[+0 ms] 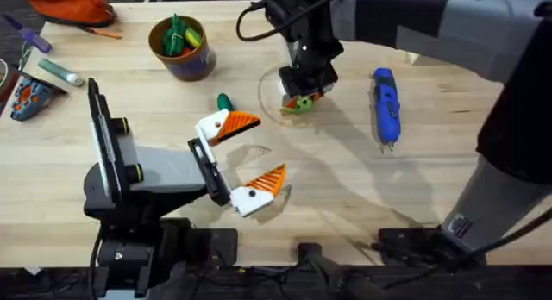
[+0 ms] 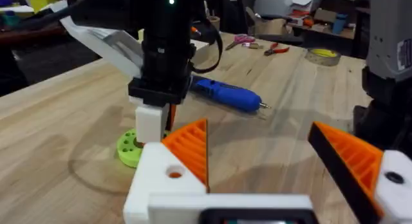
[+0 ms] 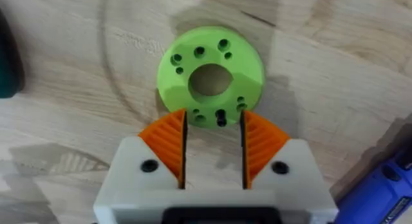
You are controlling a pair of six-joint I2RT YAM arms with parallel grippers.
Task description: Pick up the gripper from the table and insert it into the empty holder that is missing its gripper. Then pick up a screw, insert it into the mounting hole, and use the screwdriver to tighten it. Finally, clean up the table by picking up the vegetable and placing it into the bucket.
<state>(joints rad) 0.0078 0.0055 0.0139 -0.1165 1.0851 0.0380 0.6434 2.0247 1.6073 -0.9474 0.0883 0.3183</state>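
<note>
A: Overhead view first. Seeing the right gripper (image 3: 212, 153) pointed straight down at the lime-green disc (image 3: 248, 79), arm reaching in from the lower right. Reason, probably: lining up on one of the disc's small holes.

B: Agreed. From the right wrist, orange pads (image 3: 168, 143) set parallel with a narrow gap, nothing clamped between them. Spotting a small dark bit at the disc's near rim, right between the pad tips. Could be a screw seated in a hole. Too small to call.

A: Left gripper (image 1: 244, 158)?

B: Spread wide, empty, lying low over the table (image 1: 345, 188) toward the disc. Looks like standby, kept off to the side so as not to crowd the right arm.

A: Screwdriver (image 1: 385, 106)?

B: Flat on the table, right of the disc, apart from it, untouched. Slim blue pen shape, thin metal tip pointing at the near edge. Handy for the right arm: a short swing over from the disc.

A: Vegetable (image 1: 224, 102)?

B: On the table, just beside the left gripper's far finger, left of the disc. Small, dark green, smooth, mostly hidden by that finger. Not in the bucket (image 1: 188, 67) yet, so cleanup judged pending.

A: Bucket itself?

B: Far left, well apart from the disc. Brown wall, yellow-orange rim, green and yellow toys inside already. Closer to the left arm, so likely that arm's job.

A: Loose orange block and bare white bracket?

B: Can't make out either with confidence. Leaving that open.
</note>
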